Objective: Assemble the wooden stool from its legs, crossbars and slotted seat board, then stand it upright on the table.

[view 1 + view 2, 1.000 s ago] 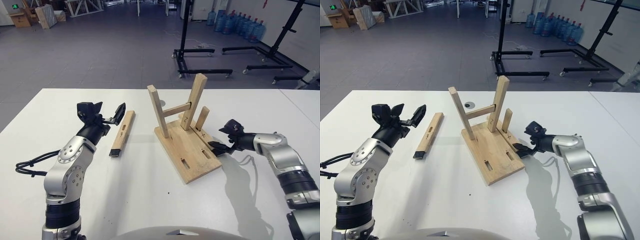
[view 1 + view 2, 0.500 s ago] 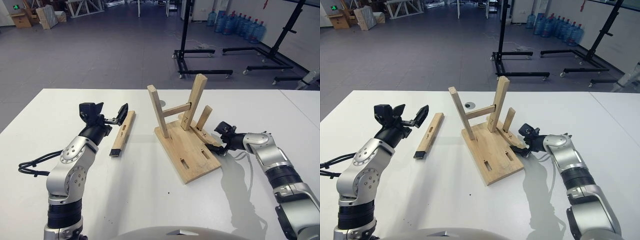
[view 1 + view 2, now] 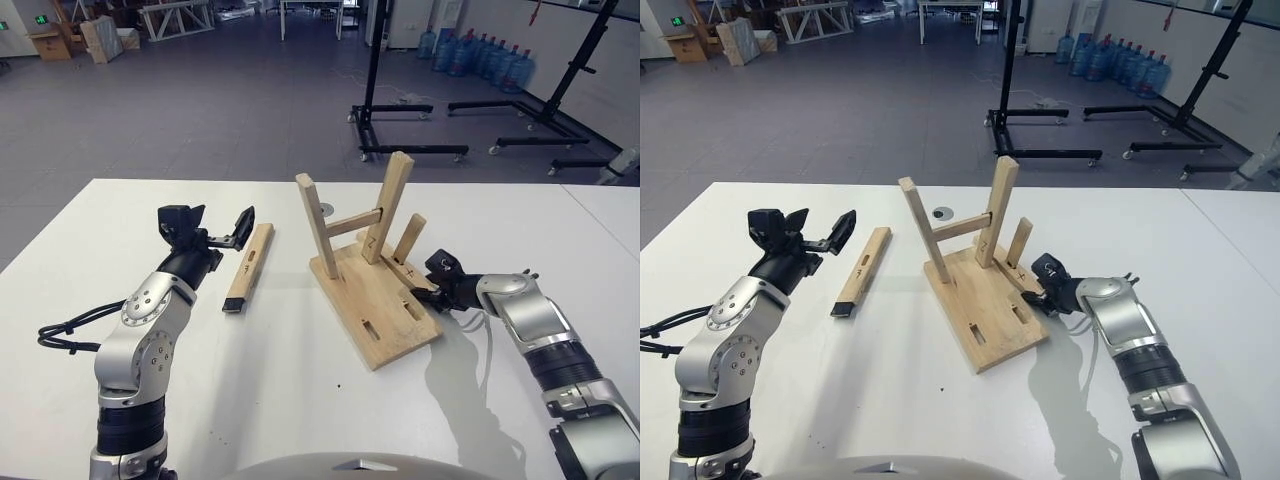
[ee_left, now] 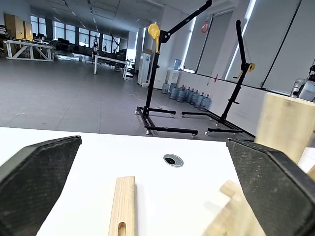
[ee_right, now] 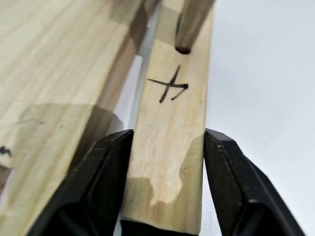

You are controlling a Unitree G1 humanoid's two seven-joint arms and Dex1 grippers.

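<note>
Your left gripper (image 3: 212, 226) hangs over the worktop (image 3: 300, 400) with its fingers spread wide, holding nothing. A loose leg (image 3: 247, 265) lies flat just ahead of it, close to its inner finger. Between your two grippers the seat board (image 3: 372, 310) lies flat, with a shorter leg (image 3: 317, 225) and a taller leg (image 3: 388, 205) standing tilted on it, joined by a crossbar (image 3: 352, 221). Your right gripper (image 3: 425, 293) is clamped on the near end of a marked bar (image 5: 170, 123) lying along the board's edge nearest that gripper; a short piece (image 3: 406, 238) stands tilted near the bar's middle
</note>
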